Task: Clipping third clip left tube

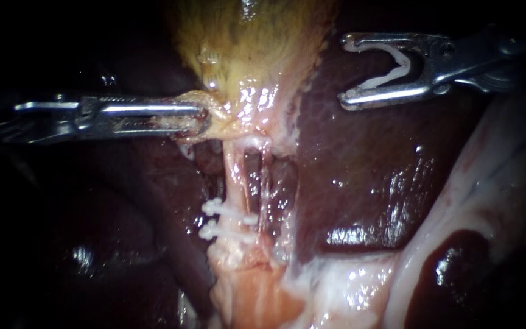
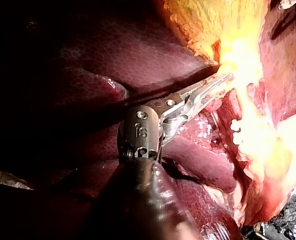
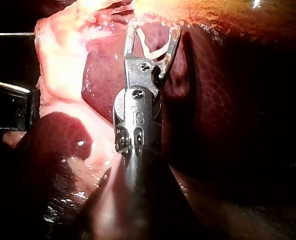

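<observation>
Approach step. The left instrument (image 1: 199, 117) has its pincer clamped on the gallbladder (image 1: 245, 42) neck. The left tube (image 1: 234, 173) bears two clips (image 1: 229, 213) nearer. The right instrument (image 1: 345, 70), pincer wide around a loaded clip (image 1: 391, 70), waits well right. It must next straddle the tube.

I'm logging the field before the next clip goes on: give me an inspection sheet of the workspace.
Surface: liver, wet and glistening.
Job's things: left tube carries two clips; gallbladder above it.
Clutter: nothing seen.
Instruments: left instrument, jaws shut on gallbladder at its lower end; right instrument, jaws holding loaded clip, apart from the tube.
Cables: nothing seen.
Surroundings: mostly dark, with metal clamp-like parts and crumpled foil-like material at the edges.
</observation>
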`<state>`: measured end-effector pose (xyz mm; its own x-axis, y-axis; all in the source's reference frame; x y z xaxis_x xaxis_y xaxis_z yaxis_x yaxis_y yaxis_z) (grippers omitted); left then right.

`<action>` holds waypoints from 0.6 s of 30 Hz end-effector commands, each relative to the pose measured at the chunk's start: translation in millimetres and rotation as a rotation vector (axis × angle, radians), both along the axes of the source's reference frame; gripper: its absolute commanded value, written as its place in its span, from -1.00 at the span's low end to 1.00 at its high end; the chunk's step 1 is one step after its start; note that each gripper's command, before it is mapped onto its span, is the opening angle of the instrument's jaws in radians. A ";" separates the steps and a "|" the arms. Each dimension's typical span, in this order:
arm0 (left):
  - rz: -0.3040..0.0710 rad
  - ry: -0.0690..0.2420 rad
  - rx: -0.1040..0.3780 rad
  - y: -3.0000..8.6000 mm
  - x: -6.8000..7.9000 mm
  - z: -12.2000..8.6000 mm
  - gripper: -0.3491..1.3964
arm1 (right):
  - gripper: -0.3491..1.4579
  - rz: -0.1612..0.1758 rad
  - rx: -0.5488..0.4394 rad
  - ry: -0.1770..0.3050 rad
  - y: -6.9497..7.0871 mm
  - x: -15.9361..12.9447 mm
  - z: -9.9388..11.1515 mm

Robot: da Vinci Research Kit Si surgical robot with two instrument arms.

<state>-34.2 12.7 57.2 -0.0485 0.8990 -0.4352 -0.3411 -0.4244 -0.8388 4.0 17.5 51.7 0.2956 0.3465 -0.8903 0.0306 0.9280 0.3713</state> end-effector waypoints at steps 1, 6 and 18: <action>0.001 -0.002 0.001 0.0 0.2 -0.2 -1.00 | -0.06 0.000 0.000 0.000 0.0 0.0 0.0; 0.005 -0.006 0.020 1.4 2.3 -2.3 -1.00 | -0.06 0.000 0.000 0.000 -0.1 0.0 0.0; -0.046 -0.018 0.017 3.4 5.7 -5.7 -1.00 | -0.06 -0.007 0.000 0.005 -0.6 0.6 0.1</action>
